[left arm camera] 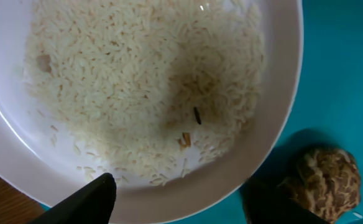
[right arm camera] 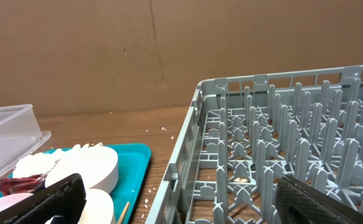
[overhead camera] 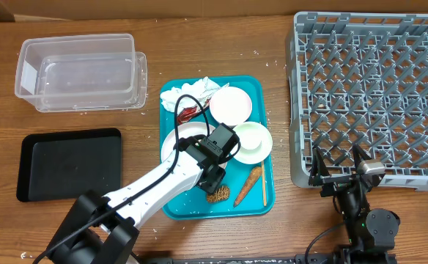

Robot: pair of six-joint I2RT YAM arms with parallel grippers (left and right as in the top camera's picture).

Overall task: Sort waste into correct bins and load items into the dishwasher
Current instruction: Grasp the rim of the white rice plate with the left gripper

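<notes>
Wood-grain desk (overhead camera: 221, 33) carries everything, and the grey dishwasher rack (overhead camera: 371, 95) fills its right side with no dishes among its pegs. On the left sit a clear plastic tub (overhead camera: 78, 73) and, nearer the robot, a black tray (overhead camera: 67, 161); I take them to be the two waste bins, though which waste goes where cannot be read from here. Between bins and rack lies the teal tray (overhead camera: 262, 88), a sensible staging spot within reach of both arms.

On that tray the white plate (overhead camera: 171, 143) with its thin layer of rice (left arm camera: 138, 74) is the item in hand. The left tool (overhead camera: 212, 178) hangs low over the plate's near rim, its two dark fingers spread and gripping nothing. In the left wrist view one finger sits over the plate and the other outside the rim, so it looks lined up to pinch the edge. That would let the rice be tipped out before the plate goes to the rack.

The right tool (overhead camera: 338, 174) waits at the rack's near corner, spread wide and empty, probably parked out of the way.

Two clean-looking white bowls (overhead camera: 231, 103) sit just beside the plate. Behind them are a crumpled napkin (overhead camera: 188, 92) and a red wrapper (overhead camera: 188, 114). A brown, knobbly ball (left arm camera: 327, 177) rests near the plate's edge, close enough to get nudged. An orange stick (overhead camera: 252, 180) lies beside it.
</notes>
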